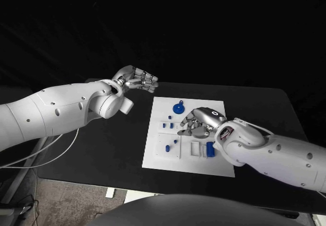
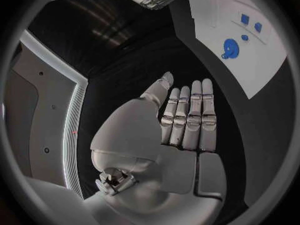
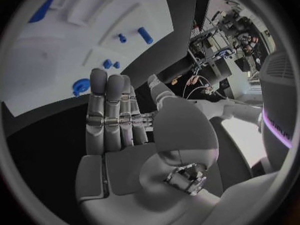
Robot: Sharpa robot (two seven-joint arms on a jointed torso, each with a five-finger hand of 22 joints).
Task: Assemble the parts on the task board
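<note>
Pictured at the centre of a black table (image 1: 101,150): the white task board (image 1: 204,107), with a round blue part (image 1: 178,108) near its 12 o'clock edge, small blue parts (image 1: 167,125) at mid-left, one more blue part (image 1: 167,149) toward 8 o'clock and a longer blue part (image 1: 210,149) toward 5 o'clock, just beside the right arm. Hovered over the board's middle, hiding what lay beneath: the right hand (image 1: 197,122), fingers bent, pressed side by side, gripping nothing. Held off the board at 10 o'clock, above bare tabletop: the left hand (image 1: 136,79), fingers extended, empty.
</note>
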